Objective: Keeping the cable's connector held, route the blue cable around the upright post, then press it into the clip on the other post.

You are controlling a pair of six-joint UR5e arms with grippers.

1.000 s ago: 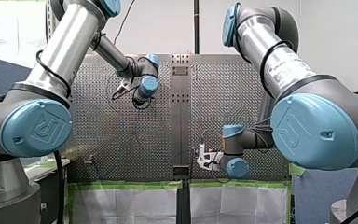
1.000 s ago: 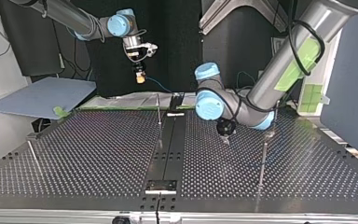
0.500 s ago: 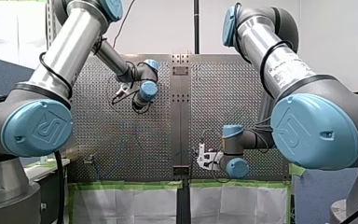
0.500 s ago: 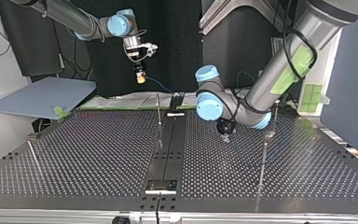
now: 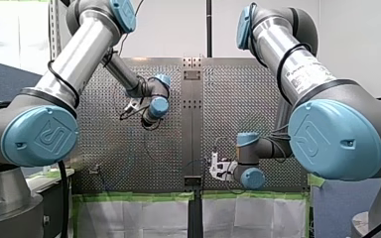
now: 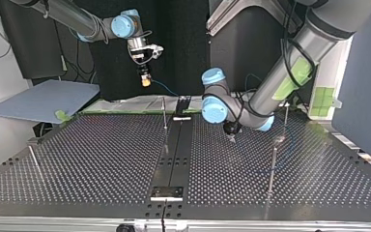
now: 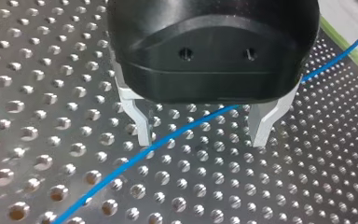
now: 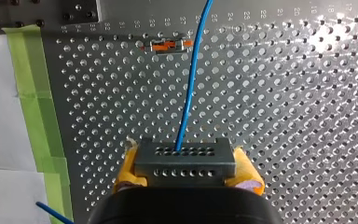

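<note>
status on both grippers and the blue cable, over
Left gripper open, metal fingers straddling thin blue cable over perforated table. Right gripper shut on grey connector block, yellow pads. Nothing seen blocking.

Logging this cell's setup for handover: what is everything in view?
perforated table: one, metal, across the top view.
blue cable: one, blue, across the table.
connector: one, grey, at the cable's end.
posts: four, thin metal; one by the centre rail, two at top view's right, one at its left edge.
clip: one, orange and metal, ahead of the connector.
green tape: strips, green, table edge.
board: one, blue-grey, top view's left.
arms: two, silver with blue caps.
left gripper: black, metal fingers, open astride the cable.
right gripper: yellow pads, shut on the connector.
</note>
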